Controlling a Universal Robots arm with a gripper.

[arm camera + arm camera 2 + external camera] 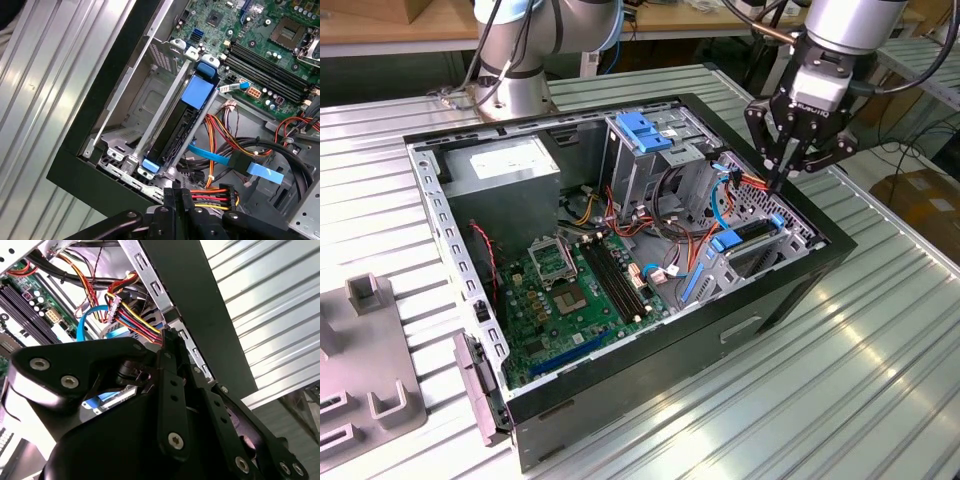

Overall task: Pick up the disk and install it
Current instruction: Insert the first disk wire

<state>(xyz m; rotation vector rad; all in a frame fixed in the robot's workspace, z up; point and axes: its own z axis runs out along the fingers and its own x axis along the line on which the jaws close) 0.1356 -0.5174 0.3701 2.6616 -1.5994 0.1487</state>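
Note:
The disk (196, 91) stands on edge in a drive bay at the corner of the open computer case (790, 290); its dark side and light-blue bracket tabs show. In the exterior view the disk (750, 233) sits at the case's right side. My gripper (773, 178) hangs just above and beyond it, over the case wall, fingers closed on a bundle of power wires. In the first wrist view the gripper (178, 196) holds this bundle of red, yellow and black power wires (212, 196). The second wrist view has the gripper (167, 340) closed on the same wires.
A green motherboard (575, 290) fills the case floor. A metal cage with a blue handle (642, 130) stands at the back, next to a grey power supply box (505, 165). Light-blue flat cables (225, 160) cross near the bay. A second arm's base (515, 70) and a grey fixture (365, 370) stand outside.

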